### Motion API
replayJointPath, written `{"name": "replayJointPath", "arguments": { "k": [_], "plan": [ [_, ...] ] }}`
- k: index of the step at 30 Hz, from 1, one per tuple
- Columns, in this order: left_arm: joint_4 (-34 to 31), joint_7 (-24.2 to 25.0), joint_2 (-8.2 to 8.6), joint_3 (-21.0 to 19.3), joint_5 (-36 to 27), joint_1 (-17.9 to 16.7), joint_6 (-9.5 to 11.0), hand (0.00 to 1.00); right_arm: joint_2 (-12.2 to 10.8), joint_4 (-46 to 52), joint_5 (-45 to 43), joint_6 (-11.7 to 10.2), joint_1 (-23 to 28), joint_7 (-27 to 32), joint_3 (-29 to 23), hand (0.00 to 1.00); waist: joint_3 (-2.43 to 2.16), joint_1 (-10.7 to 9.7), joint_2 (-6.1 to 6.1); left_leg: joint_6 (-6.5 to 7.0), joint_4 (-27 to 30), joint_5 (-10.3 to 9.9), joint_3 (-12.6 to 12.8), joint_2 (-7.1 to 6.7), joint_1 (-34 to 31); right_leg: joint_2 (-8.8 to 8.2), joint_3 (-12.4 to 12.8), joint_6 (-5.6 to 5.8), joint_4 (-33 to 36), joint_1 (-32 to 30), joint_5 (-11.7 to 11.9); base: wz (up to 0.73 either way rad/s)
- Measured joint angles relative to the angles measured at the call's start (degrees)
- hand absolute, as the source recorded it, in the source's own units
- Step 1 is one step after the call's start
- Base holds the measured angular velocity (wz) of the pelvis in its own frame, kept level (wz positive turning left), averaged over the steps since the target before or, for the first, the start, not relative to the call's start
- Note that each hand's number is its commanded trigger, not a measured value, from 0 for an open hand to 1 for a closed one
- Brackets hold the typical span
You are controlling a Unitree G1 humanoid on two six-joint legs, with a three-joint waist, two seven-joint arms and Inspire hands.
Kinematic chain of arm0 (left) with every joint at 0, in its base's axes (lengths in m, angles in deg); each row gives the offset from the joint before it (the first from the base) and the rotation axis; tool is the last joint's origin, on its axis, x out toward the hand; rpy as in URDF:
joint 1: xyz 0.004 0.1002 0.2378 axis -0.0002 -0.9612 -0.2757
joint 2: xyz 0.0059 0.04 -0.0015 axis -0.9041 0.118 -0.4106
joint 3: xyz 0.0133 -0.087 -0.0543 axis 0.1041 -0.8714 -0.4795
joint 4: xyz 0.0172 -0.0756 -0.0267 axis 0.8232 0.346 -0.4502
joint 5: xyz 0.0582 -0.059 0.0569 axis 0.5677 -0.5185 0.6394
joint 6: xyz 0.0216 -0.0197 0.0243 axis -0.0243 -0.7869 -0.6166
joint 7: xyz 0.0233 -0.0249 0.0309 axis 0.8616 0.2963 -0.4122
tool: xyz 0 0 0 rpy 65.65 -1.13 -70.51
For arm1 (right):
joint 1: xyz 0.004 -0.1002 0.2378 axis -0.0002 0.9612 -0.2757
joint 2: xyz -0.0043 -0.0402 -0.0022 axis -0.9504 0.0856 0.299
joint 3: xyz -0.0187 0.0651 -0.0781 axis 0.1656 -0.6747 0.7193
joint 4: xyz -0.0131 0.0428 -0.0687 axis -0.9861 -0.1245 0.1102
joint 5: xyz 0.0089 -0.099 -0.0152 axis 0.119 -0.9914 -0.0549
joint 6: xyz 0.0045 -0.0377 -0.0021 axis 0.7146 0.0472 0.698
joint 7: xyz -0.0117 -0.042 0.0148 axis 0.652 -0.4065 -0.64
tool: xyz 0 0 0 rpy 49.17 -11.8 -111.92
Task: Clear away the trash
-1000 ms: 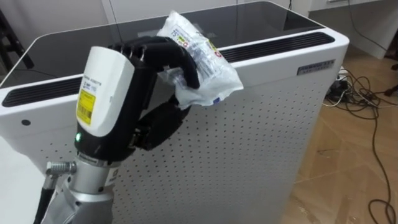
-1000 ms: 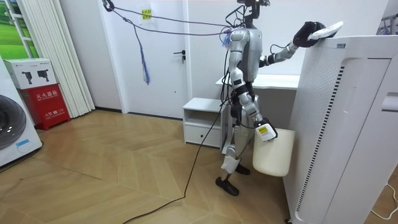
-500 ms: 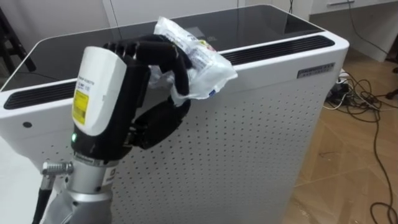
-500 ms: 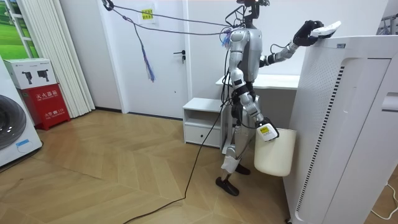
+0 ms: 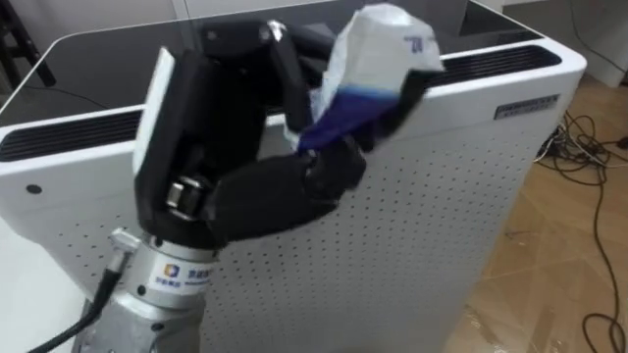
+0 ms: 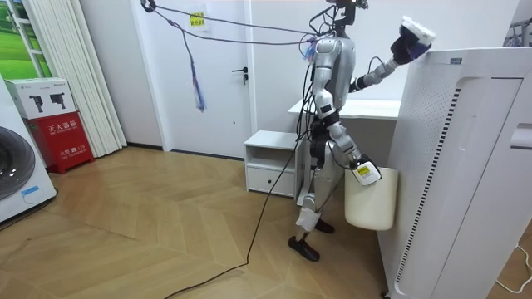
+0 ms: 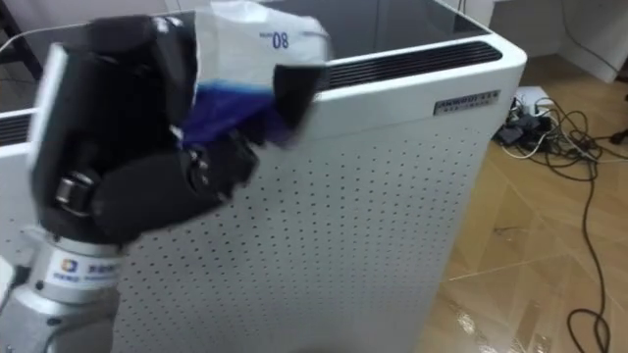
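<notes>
1. Garbage (image 5: 378, 49): a crumpled white wrapper with a blue patch, clamped in the left hand (image 5: 226, 127). Most of it bulges out past the fingertips, on the side away from the wrist.
2. The dark fingers (image 5: 285, 69) curl over the wrapper from above and the thumb closes in under the blue part, so the hand has it in a full grasp with no part of it lying on any surface.
3. Below and beyond the fingers stands a white perforated appliance (image 5: 442, 196) with a dark glossy top and a long vent slot along its near edge. The wrapper is held above that edge, clear of it.
4. The left arm comes up from the lower left, forearm steep. The back of the hand is turned to the robot's left and the palm faces across the appliance.
5. Well off to the right of the fingers, a tangle of cables (image 5: 589, 147) lies on the wooden floor.
6. The room view adds the whole stance: the robot stands upright next to the tall appliance (image 6: 465, 166), left arm stretched up and forward so that the wrapper (image 6: 413, 31) sits above the appliance's top corner.
7. That view also shows the right hand (image 6: 362, 173) low at the robot's side, at the rim of a white bin (image 6: 371, 203). Its fingers cannot be made out, and nothing of the bin's inside can be seen.
8. Behind the robot is a low white cabinet (image 6: 270, 162).
</notes>
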Motion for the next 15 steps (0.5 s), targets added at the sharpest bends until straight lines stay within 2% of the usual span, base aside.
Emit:
{"name": "replayJointPath", "arguments": {
  "k": [3,5,9,12,15],
  "plan": [
    [0.01,4.76,0.06,1.63,-8.93,0.15,-2.81,1.00,-0.03,-0.34,-0.11,0.12,-0.10,0.03,0.21,1.00,-0.04,-0.19,0.07,0.00,-0.01,0.00,0.03,-0.01,0.07,-0.01,-0.06,0.00,-0.07,0.10,0.00,0.00],
    [0.02,7.85,0.04,2.00,-11.83,0.15,-4.25,1.00,-0.06,-0.35,-0.11,0.30,-0.10,-0.09,0.25,1.00,-0.04,-0.35,0.09,0.00,-0.04,0.00,0.05,0.00,-0.01,0.00,-0.08,0.00,-0.08,0.05,0.00,0.00],
    [0.01,14.94,0.42,2.92,-19.19,0.27,-8.33,1.00,-0.10,-0.35,-0.07,2.54,-0.14,-0.10,0.26,1.00,-0.15,-0.98,0.25,0.00,0.12,0.00,0.27,0.03,0.04,-0.01,-0.04,-0.01,0.14,0.05,0.01,0.00],
    [0.01,18.89,1.97,3.85,-23.76,0.47,-10.18,1.00,-0.15,-0.35,-0.17,3.93,-0.14,-0.09,0.25,1.00,-0.17,-1.24,0.28,0.01,0.89,-0.03,-0.11,0.04,-0.32,0.00,-0.04,-0.01,0.44,-0.05,0.00,0.00],
    [0.01,21.20,3.39,4.04,-24.92,1.24,-11.46,1.00,-0.29,-0.35,-0.29,4.81,-0.16,0.21,0.24,1.00,-0.29,-1.19,0.47,0.01,1.00,-0.04,-0.09,0.11,-0.77,0.03,0.06,-0.03,1.13,-0.86,0.02,0.00]
  ]
}}
